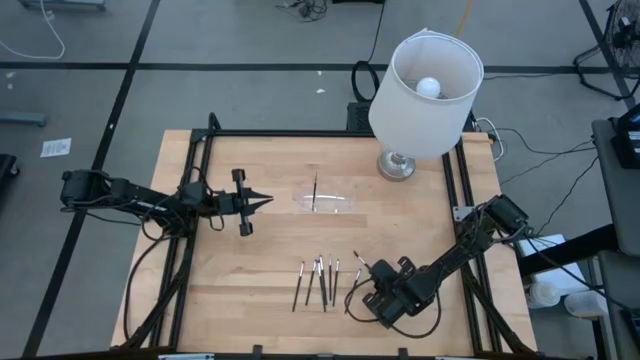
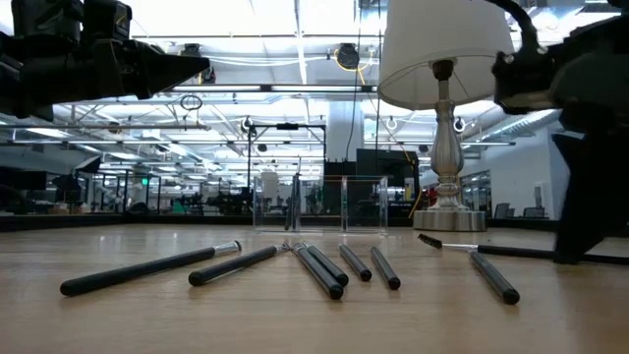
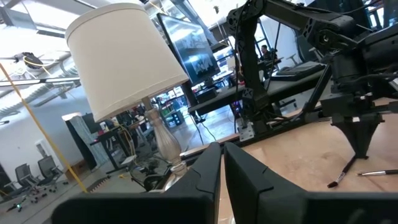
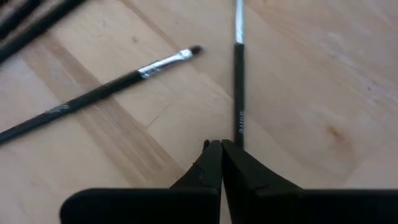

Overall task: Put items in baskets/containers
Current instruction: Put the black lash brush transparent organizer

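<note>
We find the right hand (image 1: 363, 272) closed and empty, tips down on the counter (image 1: 250, 280) just right of the loose sticks (image 1: 318, 280). One stick (image 1: 315, 190) lies in the tray (image 1: 335, 205), farther back. The left hand (image 1: 268, 201), nearly closed and empty, hovers left of the tray.

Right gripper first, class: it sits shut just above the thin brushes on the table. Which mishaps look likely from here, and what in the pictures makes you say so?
1. The right gripper is shut, its tips at the end of one brush; moving down or forward would probably push the brush, not grasp it.
2. The loose brushes lie close together, so a grab may disturb their neighbours.
3. The clear tray stands near the lamp, which an arm might bump.
</note>
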Available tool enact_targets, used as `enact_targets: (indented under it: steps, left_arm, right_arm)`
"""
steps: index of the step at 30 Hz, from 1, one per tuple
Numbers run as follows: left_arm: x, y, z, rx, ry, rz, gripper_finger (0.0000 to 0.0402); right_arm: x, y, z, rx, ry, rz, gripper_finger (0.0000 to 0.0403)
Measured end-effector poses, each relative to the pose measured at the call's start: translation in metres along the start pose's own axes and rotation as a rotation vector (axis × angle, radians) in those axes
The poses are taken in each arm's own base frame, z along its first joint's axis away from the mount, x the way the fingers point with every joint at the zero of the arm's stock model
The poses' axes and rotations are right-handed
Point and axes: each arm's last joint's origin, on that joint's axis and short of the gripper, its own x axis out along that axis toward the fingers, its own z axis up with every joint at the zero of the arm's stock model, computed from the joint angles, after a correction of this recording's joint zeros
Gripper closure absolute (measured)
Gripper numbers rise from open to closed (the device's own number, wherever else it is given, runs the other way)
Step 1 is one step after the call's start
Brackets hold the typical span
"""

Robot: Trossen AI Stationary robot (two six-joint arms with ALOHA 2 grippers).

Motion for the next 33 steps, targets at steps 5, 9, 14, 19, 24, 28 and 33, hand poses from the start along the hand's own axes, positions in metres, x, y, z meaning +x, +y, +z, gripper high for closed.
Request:
enact_targets:
  steps: [5,9,14,19,24,28,33]
  left_arm:
    - [0.0,0.0,0.0,0.001,0.003,0.006,0.0371]
    - [0.0,0.0,0.0,0.0,0.003,0.006,0.0371]
    - [0.0,0.0,0.0,0.0,0.003,0.006,0.0371]
    - [0.0,0.0,0.0,-0.004,0.003,0.006,0.0371]
    - [0.0,0.0,-0.001,-0.006,0.015,0.001,0.0371]
    - [0.0,-0.001,-0.002,-0.002,0.024,-0.003,0.0371]
    - [0.0,-0.001,-0.002,-0.002,0.024,-0.003,0.0371]
  right_arm:
    - [-0.009,0.014,0.012,-0.044,-0.066,0.053,0.0403]
    - [-0.02,0.026,0.027,-0.075,-0.118,0.077,0.0403]
    - [-0.039,0.033,0.058,-0.111,-0.188,0.009,0.0403]
    - [-0.034,0.021,0.088,-0.063,-0.048,-0.057,0.04]
    - [-0.019,0.007,0.1,-0.047,0.106,-0.078,0.0365]
    - [-0.008,0.0,0.096,-0.041,0.142,-0.084,0.0312]
    - [0.0,-0.003,0.089,-0.033,0.187,-0.054,0.0241]
